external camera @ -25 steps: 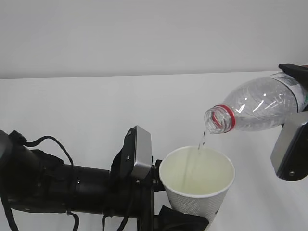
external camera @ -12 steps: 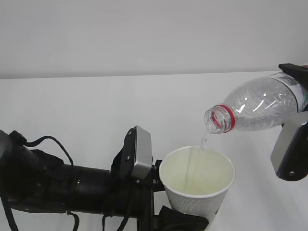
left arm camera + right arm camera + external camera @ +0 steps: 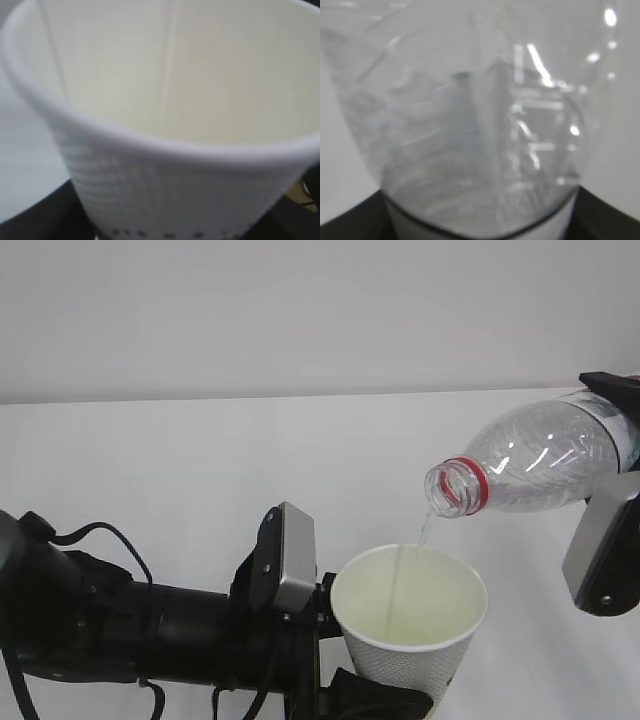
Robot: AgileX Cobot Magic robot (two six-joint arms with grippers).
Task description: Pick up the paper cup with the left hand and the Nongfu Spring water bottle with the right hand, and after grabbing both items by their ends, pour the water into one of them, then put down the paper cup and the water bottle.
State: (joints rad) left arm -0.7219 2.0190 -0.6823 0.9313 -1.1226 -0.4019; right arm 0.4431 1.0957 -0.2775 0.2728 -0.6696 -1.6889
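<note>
The white paper cup (image 3: 410,625) stands upright low in the exterior view, its mouth open upward. My left gripper (image 3: 378,698) is shut on its lower part. In the left wrist view the cup (image 3: 165,100) fills the frame, with black fingers (image 3: 42,222) at the lower corners. The clear Nongfu Spring water bottle (image 3: 540,465) is tipped with its red-ringed mouth down to the left, above the cup's rim. A thin stream of water (image 3: 421,532) falls into the cup. My right gripper (image 3: 618,475) is shut on the bottle's rear end; the bottle (image 3: 480,125) fills the right wrist view.
The left arm's black body and cables (image 3: 110,620) stretch across the lower left. The white table (image 3: 200,460) runs back to a grey wall (image 3: 300,310). The right gripper's silver plate (image 3: 600,545) hangs at the right edge.
Both arms, cup and bottle hold their places. The thin stream of water keeps running from the bottle's mouth into the cup.
</note>
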